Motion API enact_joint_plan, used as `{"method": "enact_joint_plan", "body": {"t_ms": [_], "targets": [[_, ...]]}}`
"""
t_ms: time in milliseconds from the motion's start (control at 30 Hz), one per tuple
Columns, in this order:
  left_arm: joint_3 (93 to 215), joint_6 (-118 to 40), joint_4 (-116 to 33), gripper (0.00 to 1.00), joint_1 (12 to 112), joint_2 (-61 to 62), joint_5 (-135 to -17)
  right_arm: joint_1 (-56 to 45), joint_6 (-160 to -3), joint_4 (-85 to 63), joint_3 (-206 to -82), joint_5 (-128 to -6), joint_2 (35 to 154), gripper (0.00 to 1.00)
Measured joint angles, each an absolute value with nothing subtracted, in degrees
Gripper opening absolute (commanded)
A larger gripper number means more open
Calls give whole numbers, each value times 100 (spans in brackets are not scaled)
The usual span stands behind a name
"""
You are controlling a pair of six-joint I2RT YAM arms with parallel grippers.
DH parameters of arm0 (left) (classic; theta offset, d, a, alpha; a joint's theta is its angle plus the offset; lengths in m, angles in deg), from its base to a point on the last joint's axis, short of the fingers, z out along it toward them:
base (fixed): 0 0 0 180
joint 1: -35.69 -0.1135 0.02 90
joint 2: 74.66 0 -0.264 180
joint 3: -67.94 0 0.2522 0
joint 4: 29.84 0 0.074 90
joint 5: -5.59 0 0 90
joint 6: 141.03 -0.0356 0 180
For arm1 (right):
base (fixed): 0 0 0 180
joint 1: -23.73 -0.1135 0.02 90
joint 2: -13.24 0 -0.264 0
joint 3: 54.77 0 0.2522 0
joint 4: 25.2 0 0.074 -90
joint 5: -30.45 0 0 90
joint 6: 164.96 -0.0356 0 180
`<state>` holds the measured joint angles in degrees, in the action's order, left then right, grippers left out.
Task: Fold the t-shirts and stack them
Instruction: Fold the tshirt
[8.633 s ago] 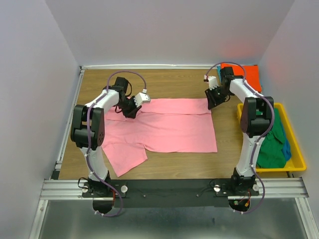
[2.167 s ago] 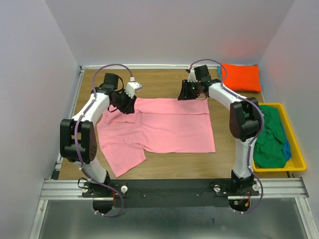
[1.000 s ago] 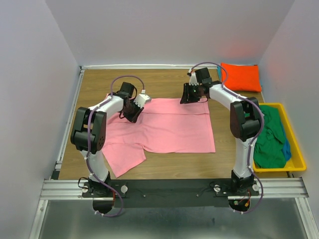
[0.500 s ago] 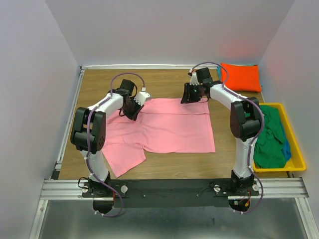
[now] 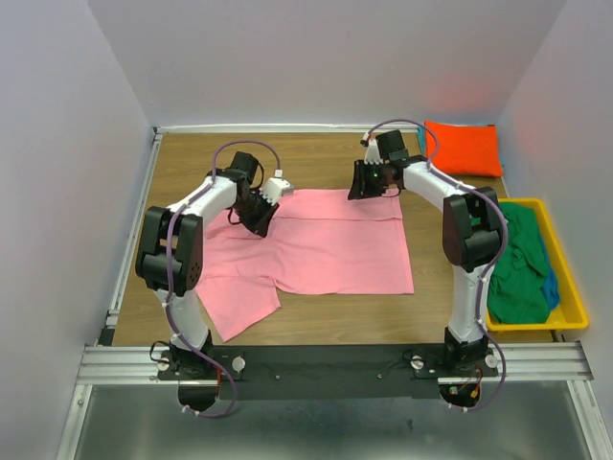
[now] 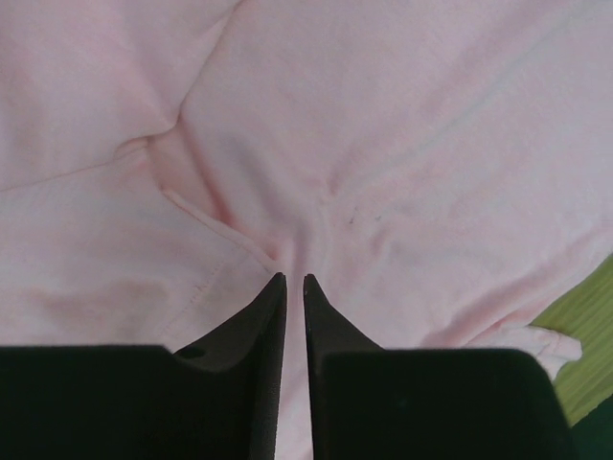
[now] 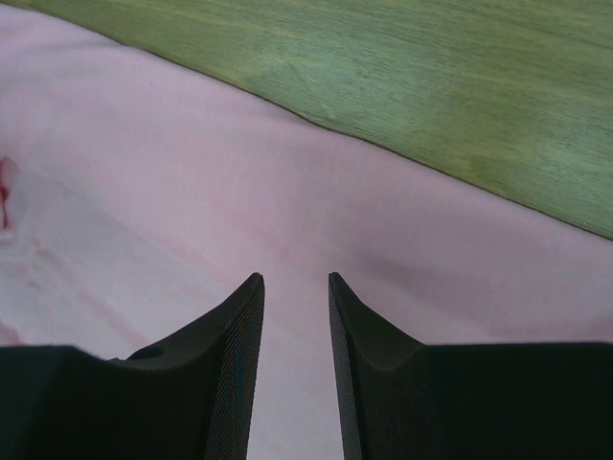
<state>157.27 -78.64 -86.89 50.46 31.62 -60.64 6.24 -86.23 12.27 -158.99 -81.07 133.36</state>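
Note:
A pink t-shirt (image 5: 326,244) lies spread flat on the table, one sleeve toward the near left. My left gripper (image 5: 257,218) is down on its upper left part, near the sleeve seam. In the left wrist view its jaws (image 6: 294,278) stand a narrow slit apart, tips on the pink cloth (image 6: 383,144), which puckers just ahead of them. My right gripper (image 5: 362,185) is at the shirt's far edge. It is open (image 7: 295,278) over flat pink cloth (image 7: 144,172), with nothing between its fingers. A folded orange t-shirt (image 5: 465,149) lies at the back right.
A yellow bin (image 5: 565,321) at the right edge holds a crumpled green t-shirt (image 5: 517,268) and a blue one (image 5: 551,287). Bare wood (image 5: 316,153) runs along the back of the table, beyond the shirt's far edge (image 7: 431,86). White walls close in the sides.
The left gripper has shifted slightly over the shirt's upper left part. The right arm, which earlier came from the shirt's right corner to its far edge, has moved only slightly in the last second.

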Motion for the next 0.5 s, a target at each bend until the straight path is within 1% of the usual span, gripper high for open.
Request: {"method": "enact_joint_plan", "body": {"t_ms": [133,267,400,500], "targets": [[15942,-7904,-8827,34,4991,3164,-5891,648,-8446,1231,-15899,-7982,13336,40],[16331,-7838,-8731,36,4702,3162,-5788,672,-8192,1244,-15901,-7724,13336,38],[16709,-7705,-8440,36,4071,3199,-5777,687,-7897,1286,-15969,-7431,13419,37],[16958,-7593,-8187,34,3572,3439,-5793,687,-7657,1356,-16087,-7198,13609,36]]}}
